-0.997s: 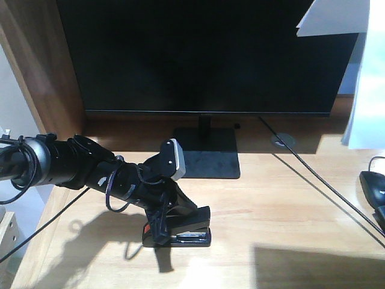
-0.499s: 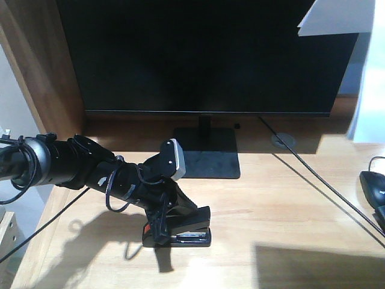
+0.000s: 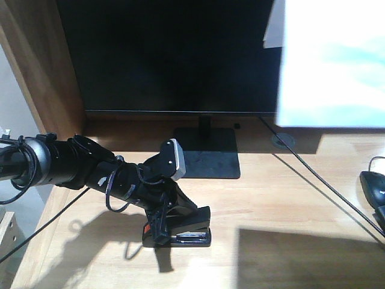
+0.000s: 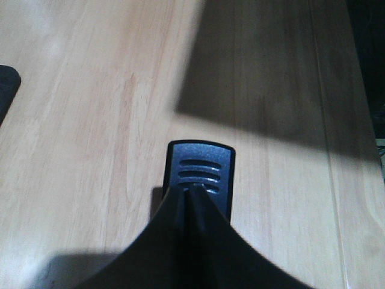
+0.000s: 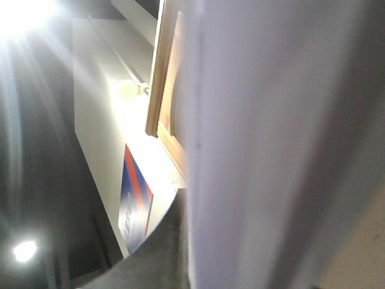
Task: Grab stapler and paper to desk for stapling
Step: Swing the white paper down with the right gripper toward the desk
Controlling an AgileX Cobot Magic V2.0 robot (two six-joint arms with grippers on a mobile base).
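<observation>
Still clamps the left claw (image 3: 161,224) shut on the small black desk stapler (image 3: 191,231) at the front-left edge of the light wood-grain tabletop (image 3: 289,192), has just swung the plain white paper sheet (image 3: 331,60) in over the back-right corner for lowering, yet cannot tell how open the right claw (image 5: 168,259) is.

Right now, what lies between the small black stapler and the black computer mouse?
In the front view, only bare light-wood desk, crossed diagonally by a thin black cable; nothing else sits there.
</observation>
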